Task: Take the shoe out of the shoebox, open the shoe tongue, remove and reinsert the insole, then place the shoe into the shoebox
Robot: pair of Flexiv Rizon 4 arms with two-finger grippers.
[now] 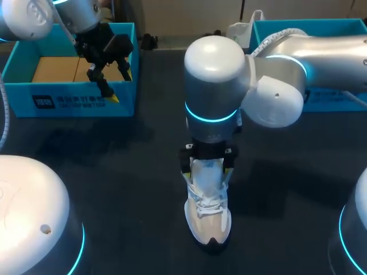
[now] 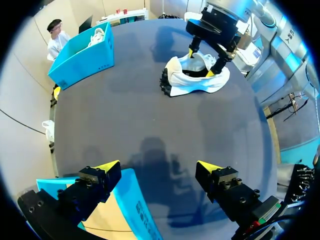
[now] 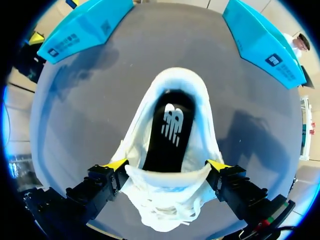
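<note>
**Worktop (image 1: 114,172) with the left shoebox (image 1: 80,100) as reference.** My left hand (image 1: 117,86) hangs over the front wall of this box with its fingers spread wide and nothing between them. The white shoe (image 1: 209,212) stands upright on the worktop, well apart from the box, nearer my side and toward the middle. My right hand (image 3: 167,165) is directly above the shoe. Its fingers are set wide, and the yellow tips press the upper from both sides at the tongue (image 3: 167,175). The dark insole (image 3: 167,135) lies inside the shoe. A second shoebox (image 1: 309,26) stands well to the right of the first.
</note>
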